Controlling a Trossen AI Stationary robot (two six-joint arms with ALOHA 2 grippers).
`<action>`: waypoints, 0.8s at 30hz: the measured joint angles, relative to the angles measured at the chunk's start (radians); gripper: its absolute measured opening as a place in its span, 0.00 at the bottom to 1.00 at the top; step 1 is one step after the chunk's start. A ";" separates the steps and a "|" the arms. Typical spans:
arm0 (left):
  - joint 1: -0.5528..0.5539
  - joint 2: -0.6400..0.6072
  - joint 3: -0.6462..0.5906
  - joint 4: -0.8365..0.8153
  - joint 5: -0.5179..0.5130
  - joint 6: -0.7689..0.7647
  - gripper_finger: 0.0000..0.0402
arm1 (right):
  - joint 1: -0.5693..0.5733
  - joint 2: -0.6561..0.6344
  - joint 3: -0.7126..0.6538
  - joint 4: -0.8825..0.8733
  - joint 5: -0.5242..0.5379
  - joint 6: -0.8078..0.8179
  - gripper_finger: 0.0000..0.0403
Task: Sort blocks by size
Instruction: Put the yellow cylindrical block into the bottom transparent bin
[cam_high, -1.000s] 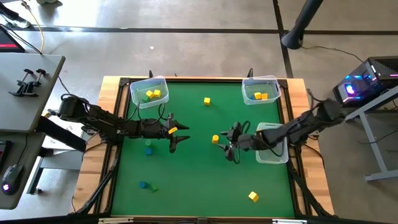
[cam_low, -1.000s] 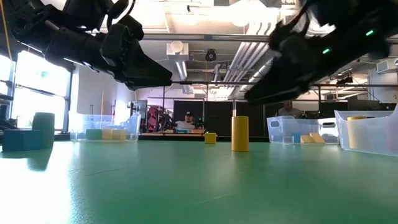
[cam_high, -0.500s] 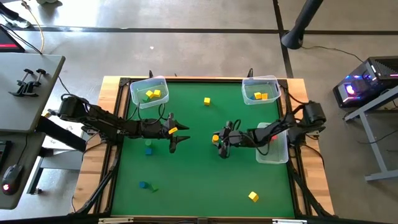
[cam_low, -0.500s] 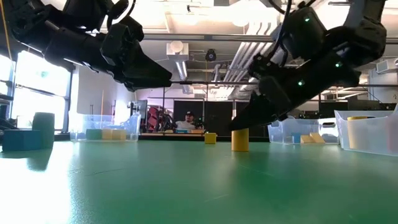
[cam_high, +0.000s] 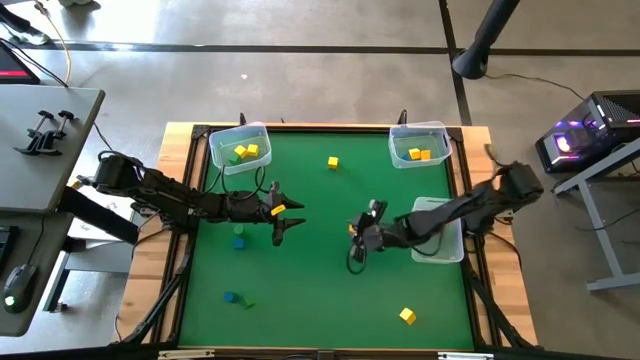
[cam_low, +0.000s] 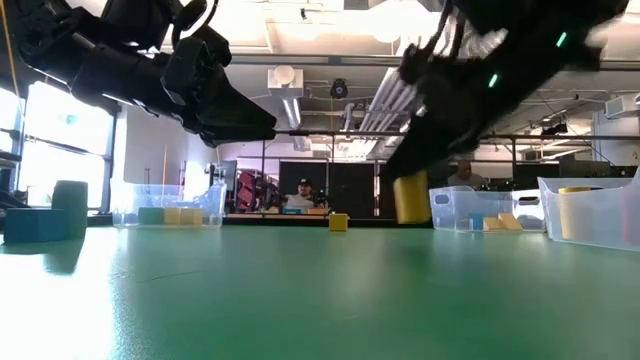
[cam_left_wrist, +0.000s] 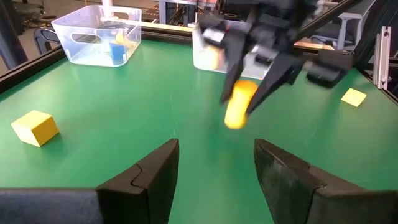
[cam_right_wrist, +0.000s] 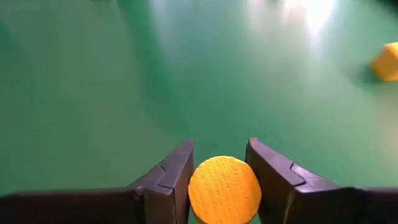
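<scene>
Above the green table (cam_high: 320, 300), right gripper (cam_right_wrist: 221, 180) clamps yellow cylinder (cam_right_wrist: 224, 190).

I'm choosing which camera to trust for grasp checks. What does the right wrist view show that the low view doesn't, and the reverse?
Only the right wrist view: the fingers pressing both sides of the yellow cylinder block's round end face, and a yellow cube farther off.

Only the low view: that block lifted clear of the table, the left gripper raised, and the clear bins.

Both: the right gripper holding the yellow block.
</scene>
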 joint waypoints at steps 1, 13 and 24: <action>0.000 0.000 0.000 0.000 0.000 0.000 0.49 | 0.025 -0.025 0.027 -0.083 0.032 0.030 0.30; -0.010 0.000 0.000 0.000 0.000 0.001 0.49 | 0.399 -0.286 0.102 -1.094 0.383 0.931 0.30; -0.012 0.000 0.000 0.000 0.000 0.001 0.49 | 0.449 -0.284 -0.065 -1.314 0.263 1.395 0.30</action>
